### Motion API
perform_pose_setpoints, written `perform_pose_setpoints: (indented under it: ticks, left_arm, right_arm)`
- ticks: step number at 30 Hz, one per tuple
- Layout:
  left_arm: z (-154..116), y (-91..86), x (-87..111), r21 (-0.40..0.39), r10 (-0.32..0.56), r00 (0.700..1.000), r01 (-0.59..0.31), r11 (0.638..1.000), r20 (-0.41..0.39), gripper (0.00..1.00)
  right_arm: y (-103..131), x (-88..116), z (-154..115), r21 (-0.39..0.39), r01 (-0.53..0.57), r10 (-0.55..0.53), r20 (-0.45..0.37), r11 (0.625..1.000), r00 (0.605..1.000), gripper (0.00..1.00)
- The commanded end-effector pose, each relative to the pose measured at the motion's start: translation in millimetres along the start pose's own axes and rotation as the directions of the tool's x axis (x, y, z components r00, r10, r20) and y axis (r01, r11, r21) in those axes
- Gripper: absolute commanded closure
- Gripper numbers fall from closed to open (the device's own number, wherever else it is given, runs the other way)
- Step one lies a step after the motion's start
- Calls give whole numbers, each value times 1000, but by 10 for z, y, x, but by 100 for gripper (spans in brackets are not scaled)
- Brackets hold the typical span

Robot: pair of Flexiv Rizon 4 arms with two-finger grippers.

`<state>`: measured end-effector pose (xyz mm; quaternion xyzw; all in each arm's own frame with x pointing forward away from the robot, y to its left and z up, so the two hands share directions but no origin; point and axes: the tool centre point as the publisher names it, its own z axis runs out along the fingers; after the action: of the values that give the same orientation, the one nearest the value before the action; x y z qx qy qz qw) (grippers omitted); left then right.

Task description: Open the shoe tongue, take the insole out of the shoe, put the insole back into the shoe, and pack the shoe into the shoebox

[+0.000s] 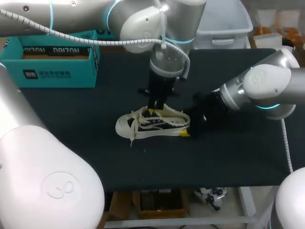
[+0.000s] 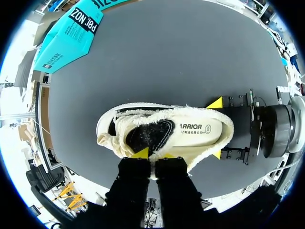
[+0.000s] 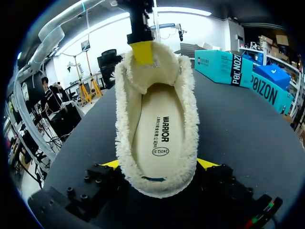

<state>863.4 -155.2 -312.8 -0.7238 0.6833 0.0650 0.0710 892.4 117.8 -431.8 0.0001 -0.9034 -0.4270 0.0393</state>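
The left gripper [image 2: 152, 154] pinches the tongue [image 3: 152, 78] up; the right gripper [image 3: 159, 164] seemingly clamps the shoe [image 1: 152, 125] heel, insole [image 3: 159, 136] lengthwise ahead

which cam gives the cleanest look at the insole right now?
Right wrist view: with the tongue lifted, the insole shows nearly full length inside the shoe. Left wrist view shows only its heel part. Head view: the shoe's side and upper hide all but its heel part.
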Motion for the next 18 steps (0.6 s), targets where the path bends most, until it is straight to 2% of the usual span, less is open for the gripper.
perform_pose_setpoints:
  ticks: [1,7,10,14,15,16,18]
  left_arm:
    - [10,1,-196,1,-1,998,1,1000,-67,100]
    - [-19,8,-454,3,-5,983,6,1000,-185,100]
    - [-59,5,-609,6,-10,965,12,1000,-260,100]
    - [-112,-2,-849,-3,-4,922,3,1000,-388,100]
    - [-115,0,-869,-2,-3,917,3,1000,-398,100]
    - [-132,9,-931,-4,14,899,-17,1000,-438,100]
    - [-143,25,-1014,2,18,881,-20,1000,-474,100]
  right_arm:
    - [-65,3,54,-4,2,-2,0,1000,1000,100]
    - [-65,3,54,-4,2,-2,0,1000,1000,100]
    - [-65,3,54,-4,2,-2,0,1000,1000,100]
    - [-65,3,54,-4,2,-2,0,1000,1000,100]
    - [-65,3,54,-4,2,-2,0,1000,1000,100]
    - [-65,3,54,-4,2,-2,0,1000,1000,100]
    - [-65,3,54,-4,2,-2,0,1000,1000,100]
